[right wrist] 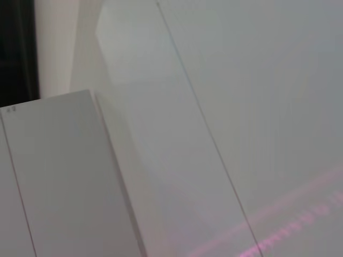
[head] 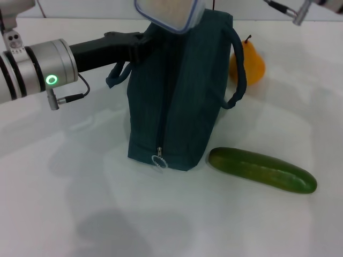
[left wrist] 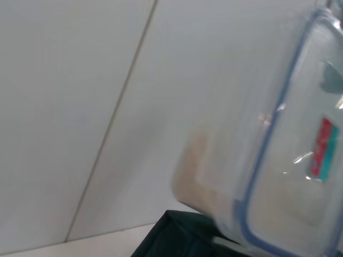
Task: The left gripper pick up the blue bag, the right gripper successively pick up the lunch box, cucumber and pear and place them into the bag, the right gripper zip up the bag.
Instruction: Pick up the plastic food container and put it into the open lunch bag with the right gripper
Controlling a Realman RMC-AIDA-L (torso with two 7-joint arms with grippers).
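The blue bag (head: 182, 96) stands upright in the middle of the white table, its ring zipper pull (head: 158, 160) low at the front. From the left, my left gripper (head: 136, 45) is shut on the bag's upper rim. The clear lunch box (head: 170, 13) hangs tilted just above the bag's mouth and is cut off by the picture's top edge. The left wrist view shows the lunch box (left wrist: 289, 160) close up, over the bag's dark rim (left wrist: 177, 235). What holds the box is out of view, and so is my right gripper. The cucumber (head: 262, 170) lies right of the bag. The pear (head: 249, 61) stands behind the bag's right handle.
A silver connector with a cable (head: 297, 13) from the right arm shows at the top right. The white table (head: 80, 203) stretches in front of and left of the bag. The right wrist view shows only pale flat surfaces.
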